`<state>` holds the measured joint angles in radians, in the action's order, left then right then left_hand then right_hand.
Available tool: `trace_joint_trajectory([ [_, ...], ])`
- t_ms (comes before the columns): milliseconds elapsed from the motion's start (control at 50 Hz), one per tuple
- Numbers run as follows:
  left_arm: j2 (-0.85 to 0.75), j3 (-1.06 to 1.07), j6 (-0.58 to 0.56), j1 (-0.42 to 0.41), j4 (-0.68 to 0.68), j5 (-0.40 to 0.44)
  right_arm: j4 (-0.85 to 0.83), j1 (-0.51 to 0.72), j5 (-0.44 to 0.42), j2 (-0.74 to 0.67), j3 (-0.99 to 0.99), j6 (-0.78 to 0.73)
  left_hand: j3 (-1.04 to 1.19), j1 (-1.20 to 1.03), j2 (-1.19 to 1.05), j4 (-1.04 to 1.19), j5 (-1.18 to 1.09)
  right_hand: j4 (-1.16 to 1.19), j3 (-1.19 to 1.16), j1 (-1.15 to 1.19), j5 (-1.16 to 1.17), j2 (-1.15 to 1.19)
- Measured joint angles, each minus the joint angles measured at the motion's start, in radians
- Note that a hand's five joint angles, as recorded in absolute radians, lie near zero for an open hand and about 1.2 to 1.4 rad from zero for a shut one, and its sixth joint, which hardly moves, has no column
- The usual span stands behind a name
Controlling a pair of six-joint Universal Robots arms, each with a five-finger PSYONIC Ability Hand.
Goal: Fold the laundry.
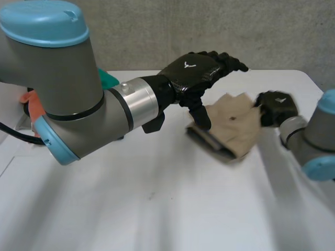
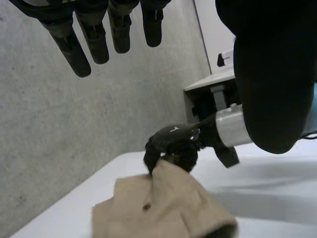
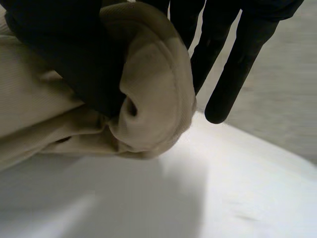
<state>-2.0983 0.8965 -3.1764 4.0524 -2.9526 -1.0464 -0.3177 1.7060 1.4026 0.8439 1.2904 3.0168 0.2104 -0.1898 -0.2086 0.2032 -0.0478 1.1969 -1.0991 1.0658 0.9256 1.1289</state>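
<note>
A folded beige garment (image 1: 233, 123) lies on the white table (image 1: 157, 209), right of the middle. My left hand (image 1: 196, 73) hovers over its left part, fingers straight and spread, thumb pointing down toward the folded left edge. In the left wrist view the left hand's fingers (image 2: 81, 44) hang in the air above the garment (image 2: 163, 208). My right hand (image 1: 276, 106) is at the garment's right edge. In the right wrist view its thumb (image 3: 64, 49) presses a bunched fold of the garment (image 3: 153, 84) against its fingers. The left wrist view shows the right hand (image 2: 171, 141) closed on that edge.
Green cloth (image 1: 107, 78) and orange cloth (image 1: 34, 104) lie at the table's far left, behind my left arm. A grey wall stands behind the table's far edge. Bare white tabletop stretches in front of the garment.
</note>
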Motion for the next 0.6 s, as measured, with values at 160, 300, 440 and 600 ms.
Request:
trace_joint_trajectory([
  [160, 0.044, -0.001, 0.000, -0.010, -0.009, 0.000, 0.090, -0.191, 0.072, -0.245, -0.421, -0.001, 0.000, 0.000, 0.000, 0.000, 0.000, 0.000, 0.000, 0.003, 0.011, 0.000],
  [300, 0.058, -0.001, -0.001, -0.023, -0.011, 0.000, 0.227, -0.268, 0.104, -0.470, -0.807, -0.007, 0.000, 0.000, 0.000, 0.000, 0.000, 0.000, 0.000, 0.003, 0.015, 0.000],
  [440, 0.052, -0.001, -0.002, -0.034, -0.015, -0.001, 0.318, -0.297, 0.109, -0.592, -1.040, -0.012, 0.000, 0.000, 0.000, 0.000, 0.000, 0.001, 0.000, 0.002, 0.015, 0.000],
  [600, 0.045, -0.003, -0.001, -0.038, -0.035, -0.009, 0.329, -0.301, 0.115, -0.598, -1.048, -0.013, 0.000, 0.000, 0.000, 0.000, 0.000, -0.610, 0.578, -0.570, -0.555, -0.602],
])
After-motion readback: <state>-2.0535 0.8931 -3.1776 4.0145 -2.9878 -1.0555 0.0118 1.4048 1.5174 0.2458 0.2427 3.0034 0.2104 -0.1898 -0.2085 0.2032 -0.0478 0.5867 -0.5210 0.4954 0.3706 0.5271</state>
